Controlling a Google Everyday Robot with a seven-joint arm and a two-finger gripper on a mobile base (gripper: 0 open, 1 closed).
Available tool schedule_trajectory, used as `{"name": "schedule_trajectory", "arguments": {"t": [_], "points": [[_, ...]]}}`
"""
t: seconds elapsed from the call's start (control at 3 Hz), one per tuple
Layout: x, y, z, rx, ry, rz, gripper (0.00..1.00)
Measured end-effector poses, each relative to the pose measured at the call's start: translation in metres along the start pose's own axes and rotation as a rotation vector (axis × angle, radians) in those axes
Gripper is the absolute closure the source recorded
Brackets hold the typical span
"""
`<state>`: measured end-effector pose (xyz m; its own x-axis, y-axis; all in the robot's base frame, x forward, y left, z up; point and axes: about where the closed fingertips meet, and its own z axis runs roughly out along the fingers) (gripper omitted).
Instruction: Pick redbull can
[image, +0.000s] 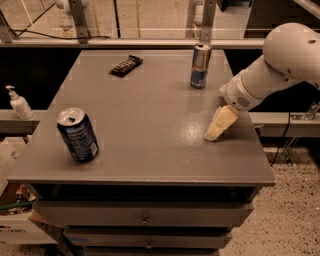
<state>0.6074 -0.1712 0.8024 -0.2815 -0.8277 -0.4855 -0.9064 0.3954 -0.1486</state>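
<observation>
The redbull can, tall and slim, blue and silver with a red mark, stands upright at the far right of the grey table. My gripper hangs from the white arm at the right, its cream fingers pointing down-left with tips close to the table surface. It is nearer to me than the can and slightly to its right, well apart from it, and holds nothing.
A wider dark blue can stands near the front left. A dark flat packet lies at the far left. A sanitizer bottle stands on a ledge left of the table. Drawers sit under the front edge.
</observation>
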Motion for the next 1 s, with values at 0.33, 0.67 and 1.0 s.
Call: {"name": "schedule_trajectory", "arguments": {"t": [0.33,0.67,1.0], "points": [[-0.012,0.0,-0.005,0.031,-0.07,0.008,0.0],[-0.032,-0.015,-0.038,0.109,-0.168,0.029,0.0],[-0.039,-0.039,-0.06,0.158,-0.275,0.085,0.0]]}}
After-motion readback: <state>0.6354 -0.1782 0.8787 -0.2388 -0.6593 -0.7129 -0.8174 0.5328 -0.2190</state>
